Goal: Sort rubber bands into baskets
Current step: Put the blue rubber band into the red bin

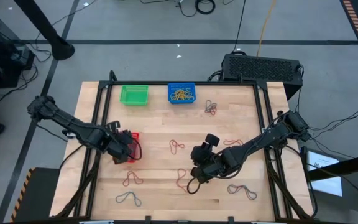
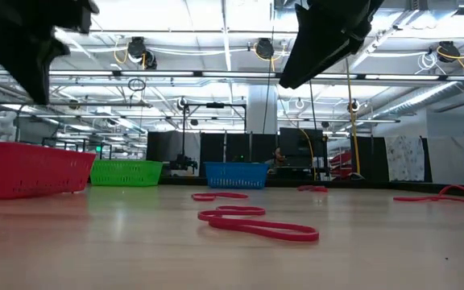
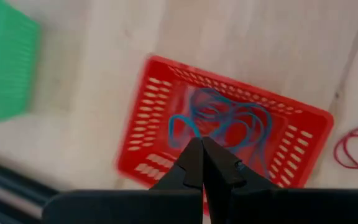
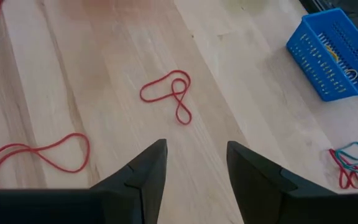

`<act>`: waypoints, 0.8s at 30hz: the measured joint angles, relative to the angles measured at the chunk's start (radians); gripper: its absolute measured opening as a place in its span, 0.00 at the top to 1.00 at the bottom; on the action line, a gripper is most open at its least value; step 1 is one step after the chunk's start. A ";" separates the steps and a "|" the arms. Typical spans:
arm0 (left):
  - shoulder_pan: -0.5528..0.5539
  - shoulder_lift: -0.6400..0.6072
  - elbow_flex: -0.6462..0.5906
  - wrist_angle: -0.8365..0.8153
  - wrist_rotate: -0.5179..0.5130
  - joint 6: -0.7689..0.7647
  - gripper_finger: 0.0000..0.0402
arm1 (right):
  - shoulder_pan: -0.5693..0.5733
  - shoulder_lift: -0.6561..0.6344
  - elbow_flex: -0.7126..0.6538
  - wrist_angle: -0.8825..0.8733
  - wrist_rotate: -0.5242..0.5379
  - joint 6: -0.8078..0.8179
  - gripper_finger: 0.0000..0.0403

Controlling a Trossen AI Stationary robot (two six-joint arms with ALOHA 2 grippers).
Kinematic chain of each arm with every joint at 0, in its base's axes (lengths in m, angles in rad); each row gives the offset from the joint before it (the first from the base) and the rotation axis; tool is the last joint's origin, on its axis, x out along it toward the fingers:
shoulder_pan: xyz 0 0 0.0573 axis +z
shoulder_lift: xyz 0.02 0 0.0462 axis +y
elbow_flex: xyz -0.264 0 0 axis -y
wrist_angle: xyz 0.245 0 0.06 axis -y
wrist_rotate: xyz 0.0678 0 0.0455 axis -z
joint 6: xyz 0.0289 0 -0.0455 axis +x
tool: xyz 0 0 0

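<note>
The right pincer [image 4: 191,168] fills the foreground of its own wrist view, its two dark fingers spread wide and empty above bare worktop [image 4: 104,68]. Just ahead of it lies a red rubber band [image 4: 169,93] folded into a figure-eight, the likely object of the step in hand; a second, longer red band [image 4: 42,155] lies off to the side of the first. The blue basket [image 4: 334,53], already holding yellow-tan bands, stands well beyond the figure-eight band, and a small tangle of red and blue bands [image 4: 347,163] lies between that basket and the pincer.

In the high view the left pincer [image 1: 127,151] hangs over the red basket [image 1: 133,135], fingers pressed together and holding a blue band; blue bands [image 3: 222,121] already lie inside. The green basket [image 1: 134,94] sits beside the blue basket.

To do the pick well, the right pincer should descend so its fingers straddle the band's crossing point, touch the wood lightly, and close fully, since a thin loop slips easily.
</note>
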 joint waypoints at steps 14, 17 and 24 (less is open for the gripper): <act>0.015 0.003 -0.112 0.103 0.056 0.040 0.94 | 0.008 0.000 0.000 0.113 -0.002 0.000 0.60; 0.015 0.003 -0.112 0.102 0.055 0.056 0.88 | 0.007 0.000 0.000 0.130 -0.001 0.001 0.60; 0.015 0.003 -0.112 0.102 0.055 0.079 0.76 | 0.008 0.000 0.000 0.152 -0.001 0.001 0.60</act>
